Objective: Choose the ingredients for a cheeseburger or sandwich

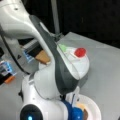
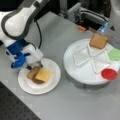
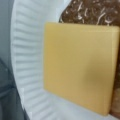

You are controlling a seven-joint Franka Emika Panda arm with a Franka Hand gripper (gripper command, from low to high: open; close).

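On the white plate [image 2: 51,82] lies a small stack: a tan bread square [image 2: 32,72], a dark brown patty [image 2: 36,80] and a yellow cheese square [image 2: 43,75] on top. The wrist view looks down at a slant on the cheese square [image 3: 80,67], with the patty [image 3: 92,12] showing beyond it. My gripper [image 2: 34,66] hangs just above the stack's far left edge, open and holding nothing. On the round tray [image 2: 82,72] remain a bread square [image 2: 98,41], a green leaf [image 2: 115,54] and a red disc [image 2: 109,74]. The fingers do not show in the wrist view.
The white tray has raised dividers [image 2: 93,58] forming wedge compartments. My arm [image 1: 50,62] covers most of a front view, where the red disc [image 1: 80,52], the leaf [image 1: 62,47] and the bread [image 1: 43,57] peek out. An orange item [image 2: 81,28] lies at the table's far side.
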